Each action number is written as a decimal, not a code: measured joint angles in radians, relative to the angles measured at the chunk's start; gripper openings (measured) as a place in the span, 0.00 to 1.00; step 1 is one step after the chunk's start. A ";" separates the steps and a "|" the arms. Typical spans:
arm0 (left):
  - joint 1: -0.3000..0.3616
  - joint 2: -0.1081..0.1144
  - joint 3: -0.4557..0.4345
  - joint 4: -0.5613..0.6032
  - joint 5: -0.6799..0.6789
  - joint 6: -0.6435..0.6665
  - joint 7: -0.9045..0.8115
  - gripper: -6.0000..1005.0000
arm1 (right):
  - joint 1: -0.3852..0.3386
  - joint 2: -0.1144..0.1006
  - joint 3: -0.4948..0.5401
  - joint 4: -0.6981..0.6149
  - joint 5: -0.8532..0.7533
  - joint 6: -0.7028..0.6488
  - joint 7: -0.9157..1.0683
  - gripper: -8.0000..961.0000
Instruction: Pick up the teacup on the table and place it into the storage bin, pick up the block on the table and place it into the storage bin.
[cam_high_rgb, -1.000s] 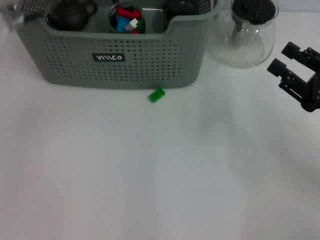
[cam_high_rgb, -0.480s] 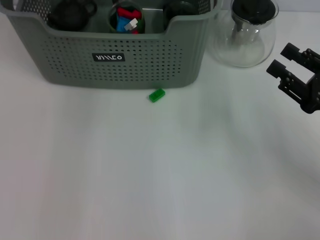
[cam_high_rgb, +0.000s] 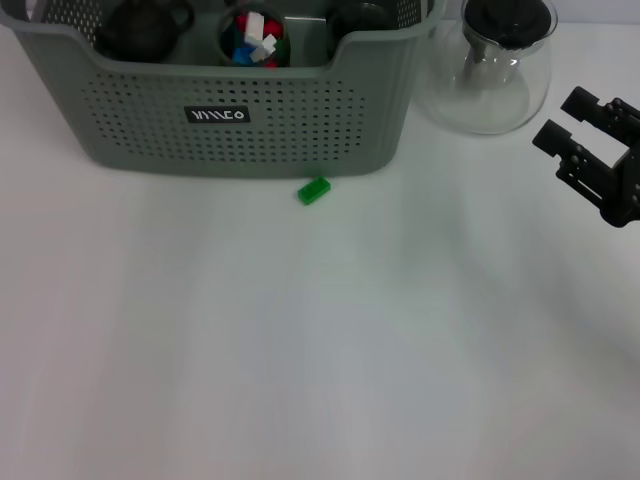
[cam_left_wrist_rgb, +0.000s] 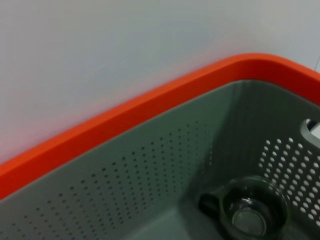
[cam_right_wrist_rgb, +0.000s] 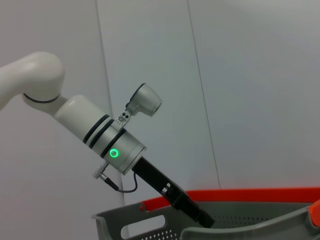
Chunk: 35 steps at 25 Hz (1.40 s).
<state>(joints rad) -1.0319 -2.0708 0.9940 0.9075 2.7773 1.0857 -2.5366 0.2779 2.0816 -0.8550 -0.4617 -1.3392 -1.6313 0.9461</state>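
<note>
A dark teacup (cam_left_wrist_rgb: 248, 212) already sits inside the grey-green storage bin (cam_high_rgb: 300, 130), while the green block (cam_high_rgb: 314, 190) lies on the white counter (cam_high_rgb: 320, 350) just before it; the right claw (cam_high_rgb: 573, 133), fingers apart, hovers well aside, so the block step looks undone.

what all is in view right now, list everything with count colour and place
storage bin: one, grey-green, far side of the table
block: one, green, on the table just in front of the bin
teacup: one, dark, inside the bin
cup of mixed blocks: one, red, blue, white, inside the bin
glass pot: one, clear with black lid, right of the bin
table: one, white
left claw: black, held up, out of the head view
right claw: black, open, at the right edge
</note>
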 joint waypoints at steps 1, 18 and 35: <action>0.000 0.000 0.000 0.001 -0.001 -0.003 -0.001 0.25 | 0.000 0.000 0.000 0.000 0.000 0.000 0.000 0.59; 0.661 -0.104 -0.106 0.206 -1.141 0.431 0.895 0.70 | 0.001 -0.001 0.029 0.014 0.003 0.003 0.000 0.59; 0.510 -0.107 -0.027 -0.410 -1.000 0.081 1.328 0.69 | -0.004 -0.002 0.031 0.023 0.002 0.003 0.000 0.59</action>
<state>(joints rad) -0.5223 -2.1781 0.9674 0.4973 1.7769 1.1671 -1.2082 0.2736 2.0801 -0.8238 -0.4385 -1.3377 -1.6279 0.9465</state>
